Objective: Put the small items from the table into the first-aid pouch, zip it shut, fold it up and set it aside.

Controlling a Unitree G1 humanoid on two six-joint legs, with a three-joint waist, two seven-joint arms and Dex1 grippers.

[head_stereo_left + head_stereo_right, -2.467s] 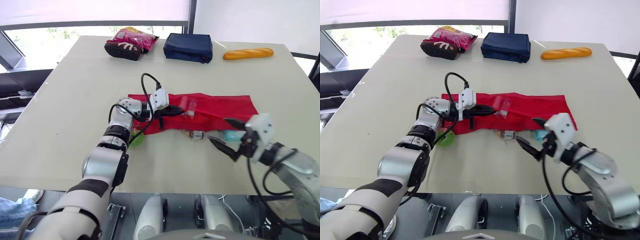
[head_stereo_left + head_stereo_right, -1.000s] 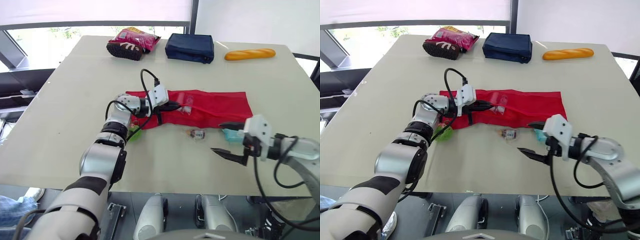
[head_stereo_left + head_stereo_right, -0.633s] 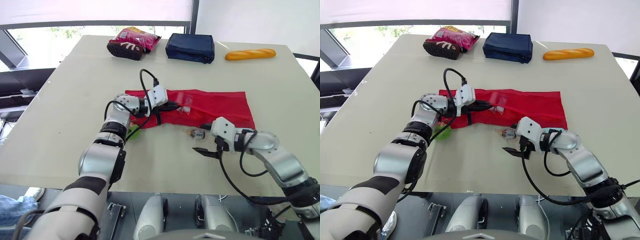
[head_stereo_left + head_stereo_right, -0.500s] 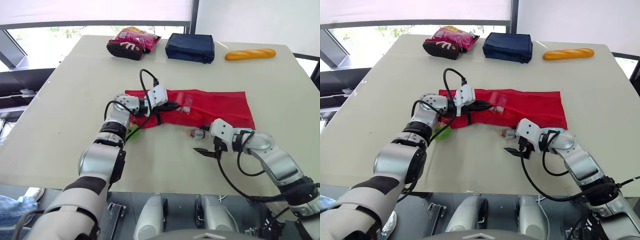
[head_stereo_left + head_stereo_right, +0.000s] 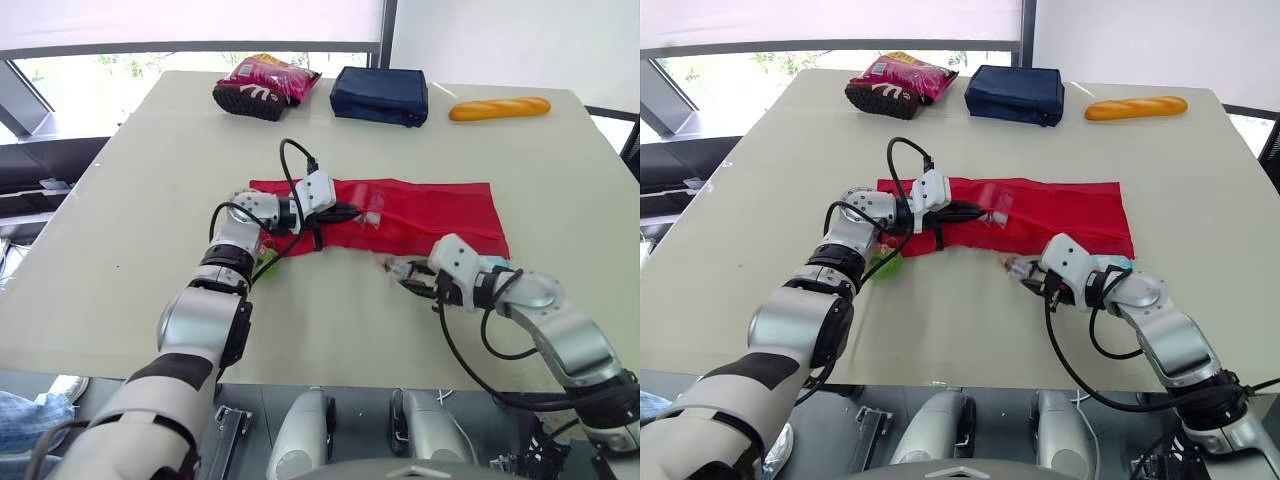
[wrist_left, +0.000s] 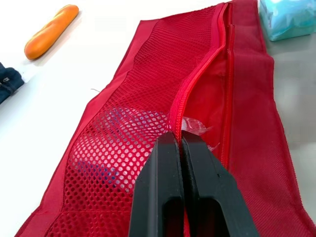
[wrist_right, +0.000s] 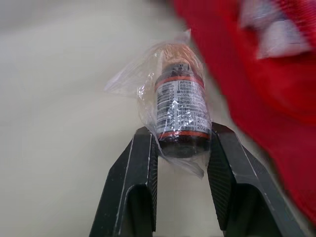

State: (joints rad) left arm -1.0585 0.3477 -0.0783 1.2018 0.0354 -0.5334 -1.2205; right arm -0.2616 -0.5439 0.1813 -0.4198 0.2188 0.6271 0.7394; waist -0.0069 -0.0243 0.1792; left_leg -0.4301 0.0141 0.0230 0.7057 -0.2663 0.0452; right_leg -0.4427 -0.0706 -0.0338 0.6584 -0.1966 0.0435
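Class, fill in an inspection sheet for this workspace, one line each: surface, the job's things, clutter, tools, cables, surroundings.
Surface: beige table, things spread over it.
Job's things: red pouch lies unfolded, zip open; wrapped bottle on the table at its near edge; teal packet beside the pouch; green item by the left forearm.
Clutter: snack bag, navy bag and bread loaf along the far edge.
Tools: left tool shut on the pouch's zip edge; right tool closed on the bottle.
Cables: left-arm cable loops above the wrist; right-arm cable hangs below the forearm.
Surroundings: window beyond the far edge.
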